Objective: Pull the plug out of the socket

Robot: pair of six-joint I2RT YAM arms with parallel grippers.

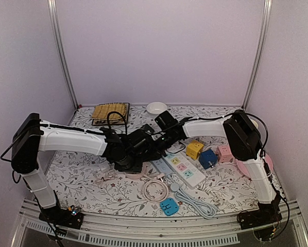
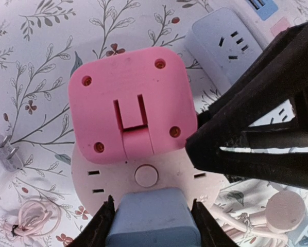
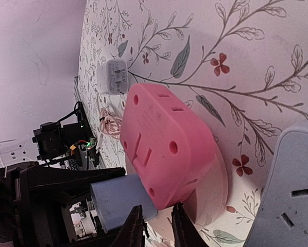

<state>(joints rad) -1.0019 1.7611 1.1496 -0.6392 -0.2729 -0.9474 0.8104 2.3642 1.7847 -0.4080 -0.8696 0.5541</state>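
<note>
Blue plug sits closest, right between the two fingers of the left gripper. The gripper squeezes it from both sides. This plug stands on the near edge of a round pale socket, which lies flat on the flowery worktop. A big pink plug sits on the same socket, just behind the blue one. It has faint raised marks that are too small to read.

The right gripper comes in from the other side, low and tilted. Its fingers are close together with only a thin gap, right by the edge of the pink plug and the socket. It is too hard to tell if they pinch anything.

From above, the left arm stretches low toward the middle. The right arm bends at its elbow and reaches in to meet it. A white power strip lies near the socket, and a small white plug lies off to one side.
</note>
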